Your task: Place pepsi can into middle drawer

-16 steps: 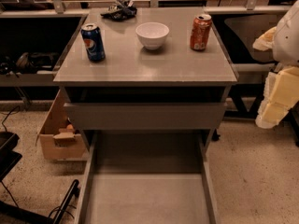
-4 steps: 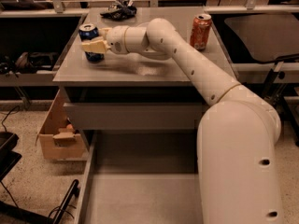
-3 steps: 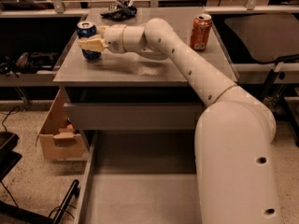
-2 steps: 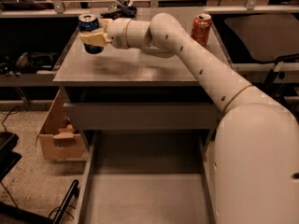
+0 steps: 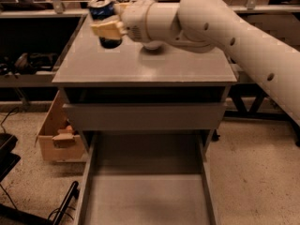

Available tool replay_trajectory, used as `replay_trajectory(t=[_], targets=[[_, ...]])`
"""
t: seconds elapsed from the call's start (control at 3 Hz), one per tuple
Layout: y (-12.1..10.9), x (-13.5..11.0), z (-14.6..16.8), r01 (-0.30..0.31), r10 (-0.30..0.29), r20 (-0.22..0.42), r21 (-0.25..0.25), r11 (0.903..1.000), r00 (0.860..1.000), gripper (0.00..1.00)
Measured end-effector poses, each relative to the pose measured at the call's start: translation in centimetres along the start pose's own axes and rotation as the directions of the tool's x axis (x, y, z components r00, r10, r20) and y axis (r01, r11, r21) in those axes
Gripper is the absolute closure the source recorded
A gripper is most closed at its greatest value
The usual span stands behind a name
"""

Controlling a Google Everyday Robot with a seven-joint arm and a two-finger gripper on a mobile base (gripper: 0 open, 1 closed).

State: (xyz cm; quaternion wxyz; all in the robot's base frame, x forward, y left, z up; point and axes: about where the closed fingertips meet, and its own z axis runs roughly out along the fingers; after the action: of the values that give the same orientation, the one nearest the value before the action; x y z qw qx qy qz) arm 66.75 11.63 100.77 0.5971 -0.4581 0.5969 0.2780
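Note:
The pepsi can (image 5: pixel 101 8), dark blue with a silver top, is held in my gripper (image 5: pixel 108 26) above the back left of the grey cabinet top (image 5: pixel 140 64). The tan fingers (image 5: pixel 107 29) are shut around the can's middle, and the can is lifted off the surface. My white arm (image 5: pixel 220 27) reaches in from the right. The middle drawer (image 5: pixel 145 196) is pulled out at the bottom of the view, a wide grey tray with low side walls, and nothing lies in it.
A drawer with a plain grey front panel (image 5: pixel 145 117) sits just under the cabinet top. A white bowl (image 5: pixel 152 45) is mostly hidden behind the arm. A cardboard box (image 5: pixel 56 137) stands on the floor to the left. Dark benches flank the cabinet.
The gripper closed on the pepsi can and lifted it off the cabinet top. It now holds the can higher and a little further toward the cabinet's middle.

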Motion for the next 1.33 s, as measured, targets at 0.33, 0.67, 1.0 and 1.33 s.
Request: replay_trajectory(t=[0.33, 0.67, 1.0, 1.33], targets=[[4.8, 2.4, -3.9, -0.034, 0.033, -0.08, -0.006, 0.9994, 0.996, 1.0], [11.3, 6.7, -6.1, -0.015, 0.008, -0.112, -0.063, 0.9979, 0.994, 1.0], [16.2, 13.0, -7.6, -0.04, 0.032, -0.104, -0.07, 0.9967, 0.994, 1.0], [16.8, 20.5, -10.2, -0.082, 0.081, -0.079, -0.013, 0.9965, 0.994, 1.0]])
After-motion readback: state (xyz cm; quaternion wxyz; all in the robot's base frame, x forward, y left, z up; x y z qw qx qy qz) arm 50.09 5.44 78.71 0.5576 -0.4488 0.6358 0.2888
